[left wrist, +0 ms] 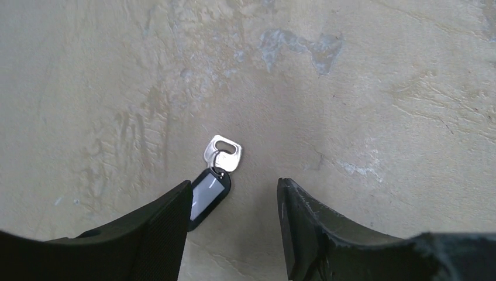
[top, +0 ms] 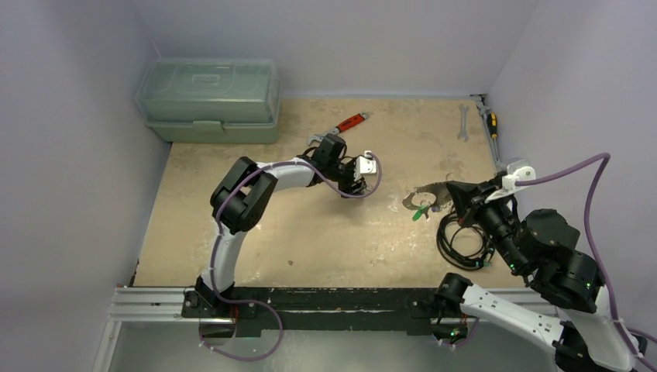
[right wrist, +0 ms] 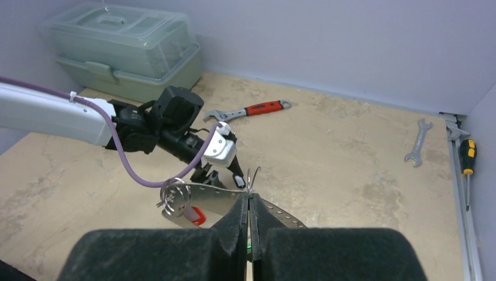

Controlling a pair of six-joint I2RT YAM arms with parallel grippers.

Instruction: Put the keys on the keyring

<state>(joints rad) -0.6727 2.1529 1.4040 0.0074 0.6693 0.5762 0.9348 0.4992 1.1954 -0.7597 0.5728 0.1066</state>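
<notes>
Pale purple walls (top: pixel 325 39) stand around a sandy brown table (top: pixel 310 240) with scratches and worn spots. At the back on the left sits a green toolbox (top: pixel 209 101). A red-handled wrench (top: pixel 350 122) lies near the middle of the back. A silver spanner (top: pixel 463 122) and a screwdriver (top: pixel 492 124) lie far over on the right. A black cable (top: pixel 461 240) is curled up on the table near the right arm.

The left arm reaches out to the middle of the table. The left gripper (left wrist: pixel 234 184) is open and holds nothing. It points down at a loose key (left wrist: pixel 223 153) that lies flat on the table. This small silver key has a black tag (left wrist: pixel 208 195) joined to it by a tiny ring. The key sits just in front of the gap between the two fingers (left wrist: pixel 161 228). Part of the tag is hidden behind one finger. I cannot tell if that finger touches it.

The right gripper (right wrist: pixel 248 199) is squeezed tight on the keyring (right wrist: pixel 249 180). The thin silver wire pokes up from between its fingertips. The other keys (right wrist: pixel 206 199) hang on the wire, to the left of the fingertips. One has a red tag (right wrist: pixel 197 216). From above, a green tag (top: pixel 418 215) shows there too. The keyring is to the right of the loose key, and they do not touch.
</notes>
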